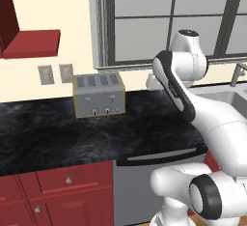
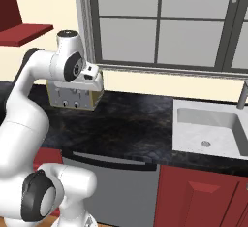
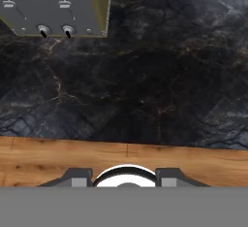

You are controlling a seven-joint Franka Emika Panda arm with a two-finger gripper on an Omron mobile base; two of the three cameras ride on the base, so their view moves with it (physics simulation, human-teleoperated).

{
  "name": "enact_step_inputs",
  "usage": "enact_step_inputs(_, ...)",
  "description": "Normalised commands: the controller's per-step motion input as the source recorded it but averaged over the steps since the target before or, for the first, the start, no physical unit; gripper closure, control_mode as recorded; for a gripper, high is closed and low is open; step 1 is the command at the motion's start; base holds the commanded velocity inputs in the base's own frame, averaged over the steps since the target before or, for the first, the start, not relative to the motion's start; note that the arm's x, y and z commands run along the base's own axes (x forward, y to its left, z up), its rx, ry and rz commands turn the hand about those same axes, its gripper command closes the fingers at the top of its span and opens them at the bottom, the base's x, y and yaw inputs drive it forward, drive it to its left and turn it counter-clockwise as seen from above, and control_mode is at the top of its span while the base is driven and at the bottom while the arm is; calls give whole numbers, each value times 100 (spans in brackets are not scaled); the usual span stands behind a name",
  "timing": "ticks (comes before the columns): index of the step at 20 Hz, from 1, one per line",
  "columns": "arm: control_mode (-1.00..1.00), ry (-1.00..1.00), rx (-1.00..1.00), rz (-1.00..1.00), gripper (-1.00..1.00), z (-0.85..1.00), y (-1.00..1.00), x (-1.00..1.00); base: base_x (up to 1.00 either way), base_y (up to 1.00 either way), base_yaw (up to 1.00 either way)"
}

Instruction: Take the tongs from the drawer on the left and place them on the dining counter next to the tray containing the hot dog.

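Note:
The drawer [image 1: 67, 178], a red recessed front with a small round silver knob, sits shut under the black counter at the lower left of the left base view. The tongs are hidden. The dining counter and the tray are out of view. My gripper [image 3: 125, 178] hangs above the front edge of the black marbled kitchen counter [image 3: 145, 75], looking down on it. Its fingertips [image 3: 77, 175] stand well apart with nothing between them, so it is open. The arm rises right of the drawer, over the dishwasher.
A silver toaster [image 1: 99, 95] stands at the back of the kitchen counter [image 1: 58, 133]. A grey dishwasher front [image 1: 132, 191] with a bar handle is right of the drawer. A sink [image 2: 210, 131] lies further right. Wooden floor [image 3: 58, 158] shows below the counter edge.

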Motion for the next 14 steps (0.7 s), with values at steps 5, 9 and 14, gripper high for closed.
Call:
enact_step_inputs(5, -100, 0, -6, 1, -100, -8, 26, -7, 0, 0, 0)
enact_step_inputs(9, -100, 0, -14, 9, -100, -15, 66, -26, 0, 0, 0)
enact_step_inputs(14, -100, 0, -14, 11, -100, -19, 56, -21, 0, 0, 0)
